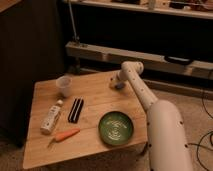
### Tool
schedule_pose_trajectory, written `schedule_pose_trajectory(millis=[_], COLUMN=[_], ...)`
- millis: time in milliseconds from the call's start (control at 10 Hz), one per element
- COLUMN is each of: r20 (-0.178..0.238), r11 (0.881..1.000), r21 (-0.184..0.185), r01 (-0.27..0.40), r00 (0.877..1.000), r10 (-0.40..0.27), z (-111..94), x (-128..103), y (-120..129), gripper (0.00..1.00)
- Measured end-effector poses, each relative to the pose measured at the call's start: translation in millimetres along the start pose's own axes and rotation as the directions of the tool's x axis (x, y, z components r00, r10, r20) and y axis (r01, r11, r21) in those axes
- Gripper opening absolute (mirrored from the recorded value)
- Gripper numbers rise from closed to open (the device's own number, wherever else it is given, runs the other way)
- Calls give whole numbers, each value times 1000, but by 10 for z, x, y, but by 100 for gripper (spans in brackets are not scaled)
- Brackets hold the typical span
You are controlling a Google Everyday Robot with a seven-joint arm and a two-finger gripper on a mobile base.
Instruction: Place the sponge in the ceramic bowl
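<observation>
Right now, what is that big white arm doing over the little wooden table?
The robot arm reaches to the table's far edge, its gripper down at the small blue-grey sponge. The sponge is meant for the green ceramic bowl, which sits empty near the front edge. A cup, black bar, bottle and carrot lie nearby.

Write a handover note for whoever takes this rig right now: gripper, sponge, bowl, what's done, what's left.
Gripper: low over the back right part of the table, right at the sponge; no grip can be confirmed.
Sponge: lying on the table just under the gripper, not in the bowl.
Ceramic bowl: near the table's front right corner, empty, well apart from the sponge.
Done: the arm is positioned at the sponge.
Left: secure the sponge, lift it, carry it toward the front of the table to the bowl, and release it inside.
</observation>
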State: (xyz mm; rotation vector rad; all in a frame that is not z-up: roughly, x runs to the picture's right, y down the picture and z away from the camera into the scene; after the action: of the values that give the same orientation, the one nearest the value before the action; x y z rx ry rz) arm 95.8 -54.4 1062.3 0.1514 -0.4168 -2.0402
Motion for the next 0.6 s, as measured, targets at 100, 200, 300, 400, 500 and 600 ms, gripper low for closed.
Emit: schedule_pose_trajectory(millis=[100, 200, 300, 400, 500, 600], r20=[0, 0, 2, 3, 3, 4], r11=[1000, 1000, 1000, 1000, 1000, 1000], r21=[6, 8, 8, 8, 6, 7], r01=[-6, -8, -7, -6, -6, -6], r00=[1000, 1000, 1000, 1000, 1000, 1000], r10=[6, 8, 7, 6, 6, 6], z=[8, 11, 12, 12, 12, 11], x=[-4, -12, -17, -18, -22, -24], y=[4, 5, 3, 3, 9, 8], gripper=[54, 54, 52, 46, 36, 33])
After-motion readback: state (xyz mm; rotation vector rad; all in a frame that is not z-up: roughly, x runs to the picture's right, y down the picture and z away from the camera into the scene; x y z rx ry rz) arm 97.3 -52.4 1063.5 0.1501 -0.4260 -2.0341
